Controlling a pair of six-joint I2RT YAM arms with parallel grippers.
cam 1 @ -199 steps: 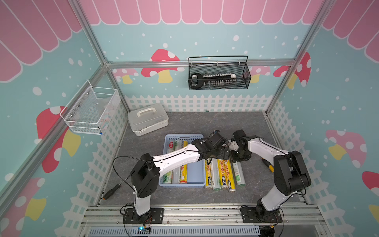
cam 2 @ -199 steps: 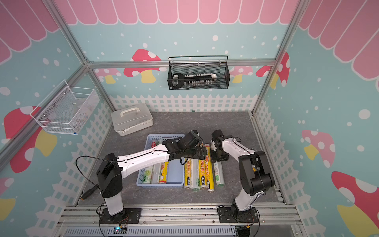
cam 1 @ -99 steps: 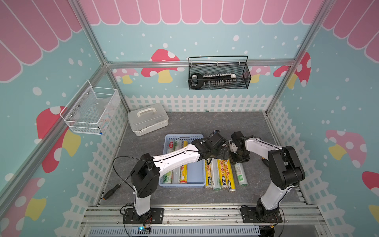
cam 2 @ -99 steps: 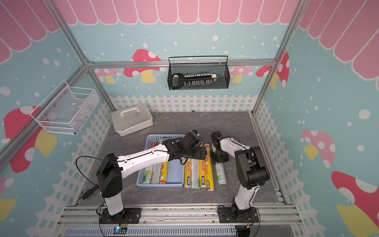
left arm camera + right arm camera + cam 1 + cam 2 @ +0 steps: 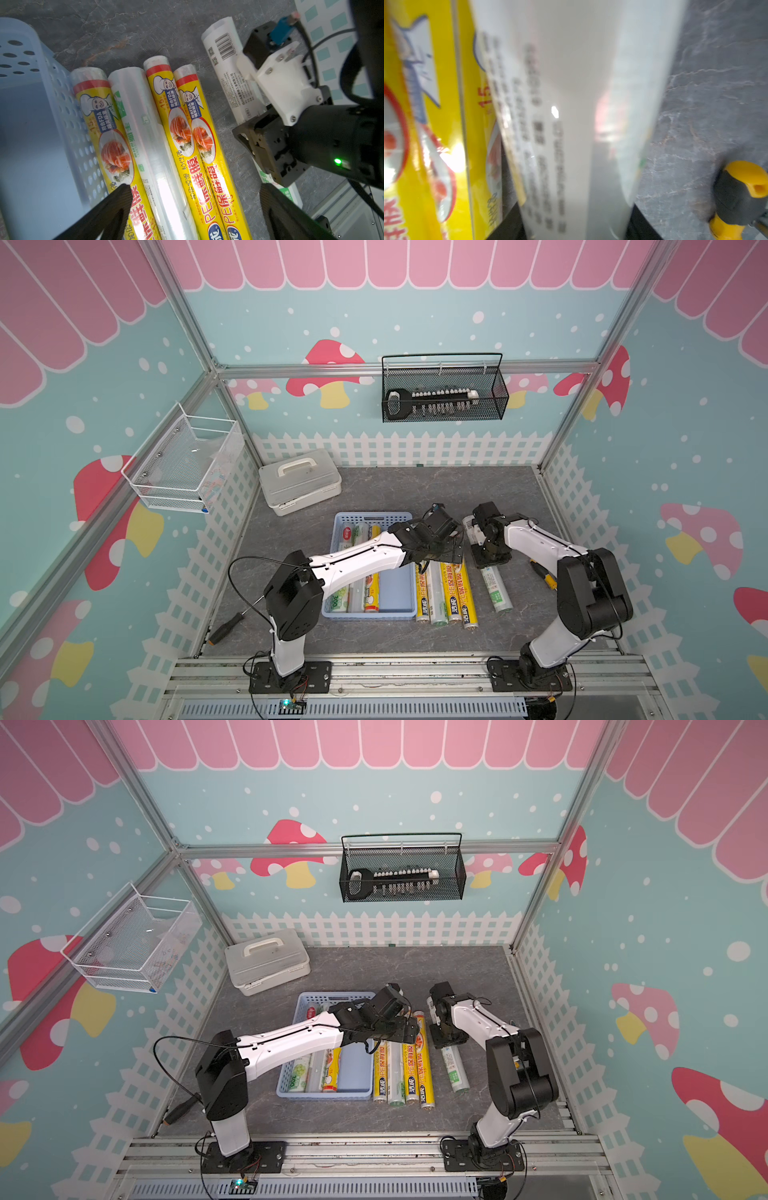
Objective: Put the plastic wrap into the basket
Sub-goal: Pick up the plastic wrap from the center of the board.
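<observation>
The light blue basket (image 5: 372,515) (image 5: 336,996) holds three plastic wrap rolls (image 5: 365,593). Several more rolls, yellow and silvery (image 5: 444,593) (image 5: 187,135), lie side by side against its right wall. My left gripper (image 5: 444,549) (image 5: 194,186) hovers open above them, and its fingers (image 5: 116,207) straddle the row. One white roll with green print (image 5: 494,589) (image 5: 455,1069) (image 5: 581,93) lies apart to the right. My right gripper (image 5: 488,549) (image 5: 575,205) is down on it, a finger pressed against each side.
A yellow-handled screwdriver (image 5: 544,574) (image 5: 741,187) lies just right of the white roll. A white lidded box (image 5: 299,481) sits behind the basket. A black screwdriver (image 5: 226,628) lies at the front left. A black wire basket (image 5: 442,391) and a white one (image 5: 183,464) hang on the walls.
The right gripper's jaws have narrowed onto the white roll and its arm has shifted slightly. The left arm has barely moved.
</observation>
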